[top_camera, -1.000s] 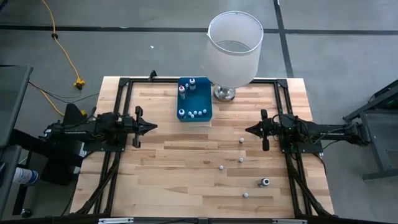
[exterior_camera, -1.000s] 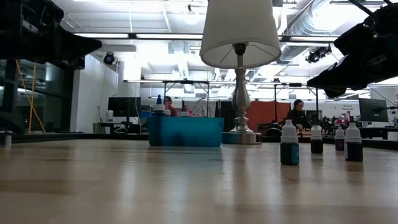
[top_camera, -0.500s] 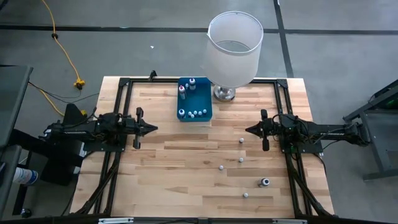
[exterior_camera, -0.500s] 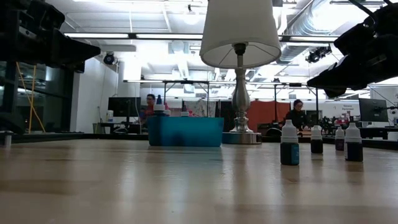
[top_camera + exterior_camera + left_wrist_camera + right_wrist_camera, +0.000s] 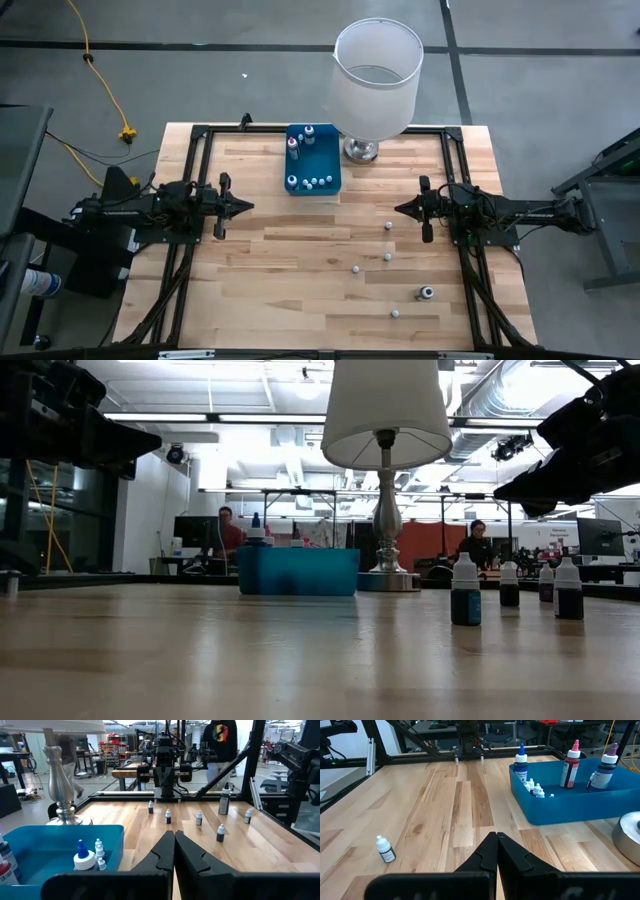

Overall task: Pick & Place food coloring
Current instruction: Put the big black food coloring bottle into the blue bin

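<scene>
Facing each other across a pale wooden worktop [image 5: 300, 250], two dark robot arms waited at mid-height of the overhead frame, one at centre left and one at centre right. The left gripper [image 5: 247, 205] had its fingers pressed together and held nothing; the right gripper [image 5: 400, 209] was the same, fingers closed tight and empty. Both hung above the wood rather than resting on it, which suggested a parked pose with no grasp yet begun.

The food coloring came in two groups. Several small bottles already stood inside a blue tray [image 5: 331, 183] at upper centre of the frame, presumably the place they were meant to go. Six loose bottles [image 5: 387, 257] were scattered in the right part of the worktop, well apart from one another, all closer to the right arm; one of them [image 5: 426, 293] looked dark-bodied. They likely remained to be collected.

Just right of the tray stood a lamp [image 5: 376, 75] with a large white shade on a metal base. In the level view, people sat in the room far behind.
</scene>
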{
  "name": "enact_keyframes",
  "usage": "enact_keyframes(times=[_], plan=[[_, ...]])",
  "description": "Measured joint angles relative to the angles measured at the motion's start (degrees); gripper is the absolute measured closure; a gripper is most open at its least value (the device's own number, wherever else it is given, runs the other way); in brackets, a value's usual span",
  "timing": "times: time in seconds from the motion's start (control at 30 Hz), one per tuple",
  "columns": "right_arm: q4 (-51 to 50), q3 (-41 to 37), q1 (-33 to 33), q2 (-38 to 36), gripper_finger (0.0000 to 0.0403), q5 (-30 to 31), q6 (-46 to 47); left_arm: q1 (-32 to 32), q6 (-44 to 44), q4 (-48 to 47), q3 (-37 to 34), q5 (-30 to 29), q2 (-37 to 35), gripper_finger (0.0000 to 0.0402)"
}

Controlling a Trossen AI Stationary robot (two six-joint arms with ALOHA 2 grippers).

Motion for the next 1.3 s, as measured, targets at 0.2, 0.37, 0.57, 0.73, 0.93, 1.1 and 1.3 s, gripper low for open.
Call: enact_keyframes(times=[0.2, 0.37, 0.57, 0.73, 0.93, 1.1, 1.3], plan=[[0.00, 0.01, -0.01, 0.00, 0.0402, 0.00, 0.01, 0.00, 0.04, -0.05, 0.00, -0.01, 0.00, 0.0401], [0.00, 0.00, 0.00, -0.02, 0.0402, 0.00, 0.00, 0.00, 0.06, -0.06, 0.00, -0.02, 0.00, 0.0401], [-0.01, 0.00, -0.02, 0.00, 0.0402, 0.00, 0.00, 0.00, 0.10, -0.08, 0.00, -0.02, 0.00, 0.0401], [0.00, 0.00, -0.02, 0.00, 0.0402, 0.00, -1.19, 0.00, 0.11, -0.08, 0.00, -0.02, 0.02, 0.0401], [0.00, 0.00, -0.02, 0.00, 0.0402, 0.00, -1.09, 0.00, 0.11, -0.08, 0.00, -0.02, 0.00, 0.0401], [0.00, 0.02, -0.02, 0.00, 0.0402, 0.00, -1.09, 0.00, 0.11, -0.08, 0.00, -0.02, 0.00, 0.0401], [0.01, 0.00, 0.00, 0.00, 0.0402, 0.00, 2.58, 0.00, 0.11, -0.08, 0.00, -0.02, 0.02, 0.0401]])
